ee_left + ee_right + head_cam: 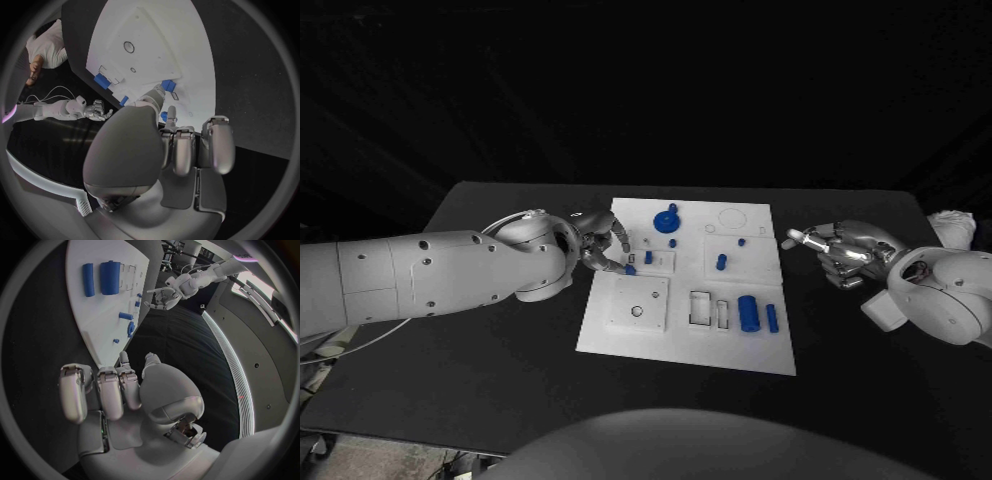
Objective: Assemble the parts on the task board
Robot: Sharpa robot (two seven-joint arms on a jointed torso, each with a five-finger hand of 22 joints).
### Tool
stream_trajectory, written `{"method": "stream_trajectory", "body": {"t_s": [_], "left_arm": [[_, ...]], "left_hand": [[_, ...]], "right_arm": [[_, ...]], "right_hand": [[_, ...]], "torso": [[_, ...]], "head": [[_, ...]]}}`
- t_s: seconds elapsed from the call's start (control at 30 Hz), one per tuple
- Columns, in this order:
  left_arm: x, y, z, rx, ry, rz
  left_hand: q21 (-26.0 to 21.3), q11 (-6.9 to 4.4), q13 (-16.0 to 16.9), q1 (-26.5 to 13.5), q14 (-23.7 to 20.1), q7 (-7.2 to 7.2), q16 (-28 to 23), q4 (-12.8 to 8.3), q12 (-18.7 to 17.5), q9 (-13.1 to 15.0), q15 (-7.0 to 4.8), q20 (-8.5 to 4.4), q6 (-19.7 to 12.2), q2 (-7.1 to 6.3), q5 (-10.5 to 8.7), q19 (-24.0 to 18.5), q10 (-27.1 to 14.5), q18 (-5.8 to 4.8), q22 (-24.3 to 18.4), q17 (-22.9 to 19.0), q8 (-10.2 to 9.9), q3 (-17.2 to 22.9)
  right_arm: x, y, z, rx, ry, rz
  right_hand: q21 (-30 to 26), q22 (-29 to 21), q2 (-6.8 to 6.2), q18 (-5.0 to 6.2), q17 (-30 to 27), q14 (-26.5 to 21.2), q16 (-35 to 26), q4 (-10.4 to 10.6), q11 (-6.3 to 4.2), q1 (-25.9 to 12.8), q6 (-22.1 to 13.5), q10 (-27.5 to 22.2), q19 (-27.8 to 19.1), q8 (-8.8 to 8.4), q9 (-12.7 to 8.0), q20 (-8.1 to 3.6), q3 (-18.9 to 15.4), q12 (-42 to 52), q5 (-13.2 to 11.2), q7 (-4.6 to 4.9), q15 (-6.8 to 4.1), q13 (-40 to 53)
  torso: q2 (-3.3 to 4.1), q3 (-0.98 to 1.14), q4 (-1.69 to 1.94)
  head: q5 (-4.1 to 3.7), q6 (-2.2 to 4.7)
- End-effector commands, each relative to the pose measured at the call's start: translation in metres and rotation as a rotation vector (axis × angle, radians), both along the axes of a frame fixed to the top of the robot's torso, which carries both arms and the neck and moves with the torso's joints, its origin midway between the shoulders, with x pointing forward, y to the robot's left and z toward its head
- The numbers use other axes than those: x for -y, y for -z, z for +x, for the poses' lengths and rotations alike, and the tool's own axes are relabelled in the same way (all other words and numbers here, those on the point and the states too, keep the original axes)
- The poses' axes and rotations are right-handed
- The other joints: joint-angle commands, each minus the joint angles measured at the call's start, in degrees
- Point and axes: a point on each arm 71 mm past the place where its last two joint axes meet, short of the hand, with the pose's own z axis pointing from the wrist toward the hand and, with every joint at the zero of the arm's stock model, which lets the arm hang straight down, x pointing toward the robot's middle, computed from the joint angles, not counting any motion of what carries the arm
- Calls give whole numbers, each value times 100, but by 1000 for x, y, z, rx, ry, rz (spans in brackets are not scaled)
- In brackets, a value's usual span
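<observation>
The white task board [635,335] lies in the middle of the black table. On it are a round blue knob [668,220], several small blue pegs such as one [721,262], a thick blue cylinder [749,312] and a thin blue bar [772,318]. My left hand [603,243] is at the board's left edge, fingers curled, thumb tip by a small blue part [167,86]. Another small blue part [630,268] sits a little to the right of its fingertips; whether the one by the thumb is pinched is unclear. My right hand [837,252] hovers off the board's right side with its fingers curled in on nothing [112,390].
Empty slots [704,309] and a square plate with a round hole [638,311] are on the board's near half. A white thing [952,226] lies at the table's far right edge. Bare black table [488,360] stretches to the left and front of the board.
</observation>
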Motion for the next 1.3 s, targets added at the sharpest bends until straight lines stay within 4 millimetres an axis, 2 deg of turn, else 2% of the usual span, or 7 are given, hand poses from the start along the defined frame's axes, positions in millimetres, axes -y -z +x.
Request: {"method": "stream_trajectory", "body": {"t_s": [0.03, 0.37, 0.47, 0.8, 1.3], "left_arm": [[5, 2, -1, -7, 75, 59], [8, 2, 2, 33, 93, 100], [9, 3, 3, 42, 92, 102], [16, 6, 4, 74, 107, 94], [19, 11, 3, 76, 131, 114]], "left_hand": [[24, -27, 1507, 108, 602, -18, 14, 31, 1, -156, -10, 1, 156, 17, 147, 244, 595, 9, 1260, 1509, -52, -55], [40, -62, 1507, 220, 602, -48, 14, 55, 1, -600, -39, -26, 365, 100, 709, 249, 595, 6, 1263, 1509, -201, -31], [48, -67, 1507, 237, 602, -50, 14, 52, 1, -671, -42, -29, 429, 133, 807, 252, 595, 4, 1265, 1509, -209, 6], [61, -118, 1507, 365, 602, -123, 14, 16, 1, -823, -79, -54, 640, 199, 965, 257, 595, 3, 1268, 1509, -194, 120], [42, -199, 1507, 443, 602, -237, 14, -16, 1, -928, -136, -98, 722, 140, 940, 248, 595, 8, 1262, 1509, -209, 136]], "right_arm": [[-1, 0, -1, -4, -17, 2], [-1, 0, -1, -3, -18, 2], [-1, 0, -1, -3, -18, 2], [-1, 0, -2, -2, -17, 2], [1, 0, -2, -1, -14, 2]], "right_hand": [[-31, 1236, 13, 37, 1509, 597, 20, 10, -65, 54, 51, 609, -12, -31, -7, 0, 38, -36, 18, -2, -49, 698], [-30, 1236, 15, 37, 1509, 597, 20, 13, -65, 53, 51, 609, -11, -31, -7, 0, 39, -36, 17, -2, -49, 698], [-30, 1236, 15, 37, 1509, 597, 20, 13, -65, 53, 51, 609, -11, -31, -7, 0, 39, -36, 17, -2, -49, 698], [-31, 1236, 16, 37, 1509, 597, 20, 17, -65, 52, 52, 609, -12, -32, -8, 0, 39, -36, 16, -3, -49, 698], [-31, 1236, 16, 37, 1509, 597, 20, 17, -65, 52, 52, 609, -12, -32, -8, 0, 39, -36, 16, -3, -49, 698]], "torso": [[-1, 0, -1], [-2, 1, 2], [0, 0, 4], [-1, -1, 2], [-2, -1, 2]], "head": [[1, 0], [10, 0], [-1, 0], [6, 0], [0, 0]]}}
